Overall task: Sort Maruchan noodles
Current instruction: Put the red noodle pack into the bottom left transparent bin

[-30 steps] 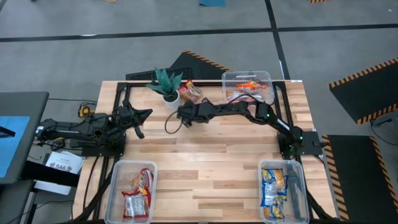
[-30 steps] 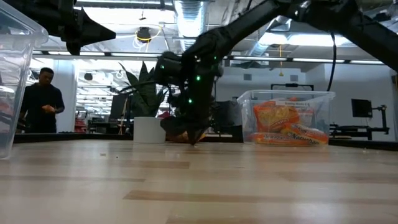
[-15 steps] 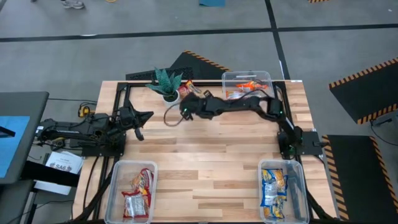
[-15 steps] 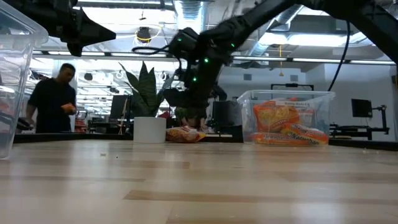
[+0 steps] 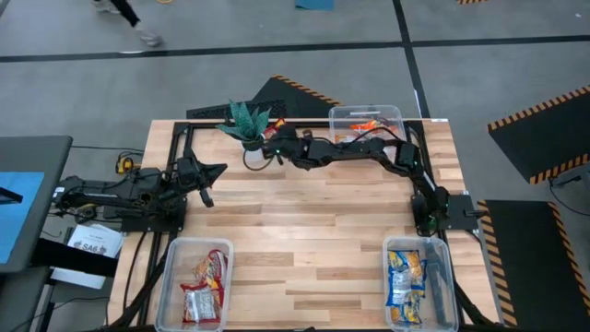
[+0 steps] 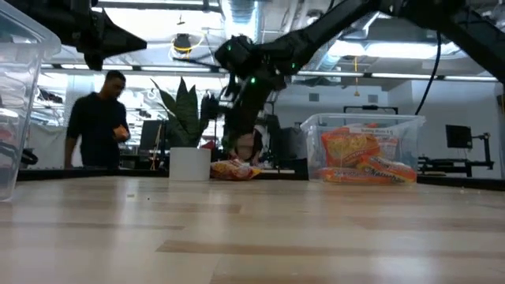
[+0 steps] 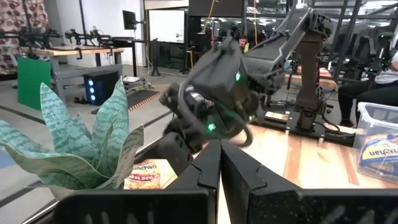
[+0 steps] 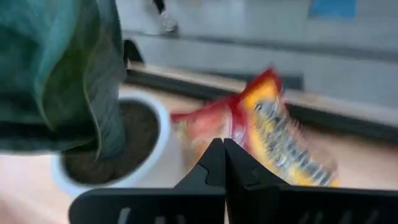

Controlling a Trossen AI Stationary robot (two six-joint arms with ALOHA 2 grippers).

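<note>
One Maruchan noodles packet (image 8: 267, 130), red and yellow, lies flat on the table at the far edge, next to the white pot of the plant (image 5: 247, 124). It also shows in the low view (image 6: 234, 170). My right gripper (image 8: 219, 149) is shut and empty. It hovers just above and short of this packet, slanting down toward it (image 6: 239, 142). My left gripper (image 7: 219, 158) is shut and empty, raised over the table's left edge (image 5: 214, 171). More packets lie sorted in three clear bins.
A bin with orange packets (image 5: 367, 129) stands at the far right. A second bin, with red-white packets (image 5: 198, 281), is at the near left, and a third, with blue-yellow packets (image 5: 415, 281), at the near right. A person (image 6: 99, 118) walks in the room behind the table.
My right gripper has risen from the tabletop and gone toward the far edge, up to the plant and the packet beside it, rolling and tipping less steeply on the way. It has stayed shut. The packet has not moved.
</note>
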